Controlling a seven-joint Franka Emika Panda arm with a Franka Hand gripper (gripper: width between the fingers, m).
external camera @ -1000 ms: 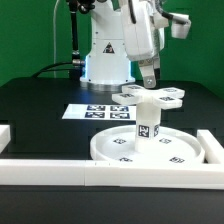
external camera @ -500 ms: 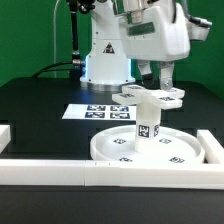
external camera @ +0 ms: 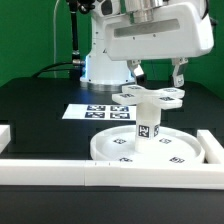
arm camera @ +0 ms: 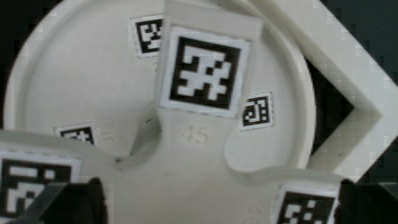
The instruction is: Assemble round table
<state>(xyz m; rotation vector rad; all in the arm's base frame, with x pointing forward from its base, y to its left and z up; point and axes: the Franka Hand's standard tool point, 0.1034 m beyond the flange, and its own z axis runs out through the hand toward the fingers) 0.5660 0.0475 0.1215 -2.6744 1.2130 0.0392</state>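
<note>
The large round disc [external camera: 110, 150] lies flat on the black table behind the front rail. The short cylinder leg [external camera: 147, 125] stands upright on it, and the cross-shaped base [external camera: 150, 95] sits on top of the leg. My gripper [external camera: 157, 78] hangs over the base, open and holding nothing, with one finger on each side of it. In the wrist view the disc [arm camera: 89, 70] and the base's tagged lobes [arm camera: 196, 170] fill the picture. The dark fingers [arm camera: 32, 200] show at the edges, wide apart around my gripper's middle [arm camera: 214, 205].
The marker board [external camera: 95, 111] lies on the table behind the disc. A long white rail [external camera: 60, 170] runs along the front, with shorter rails at the exterior view's right [external camera: 212, 148] and left [external camera: 5, 132]. The robot's base [external camera: 105, 60] stands at the back.
The hand has turned about its wrist, from side-on to broad face toward the exterior camera. Its fingers now show on both sides of the base. The table parts have not moved.
</note>
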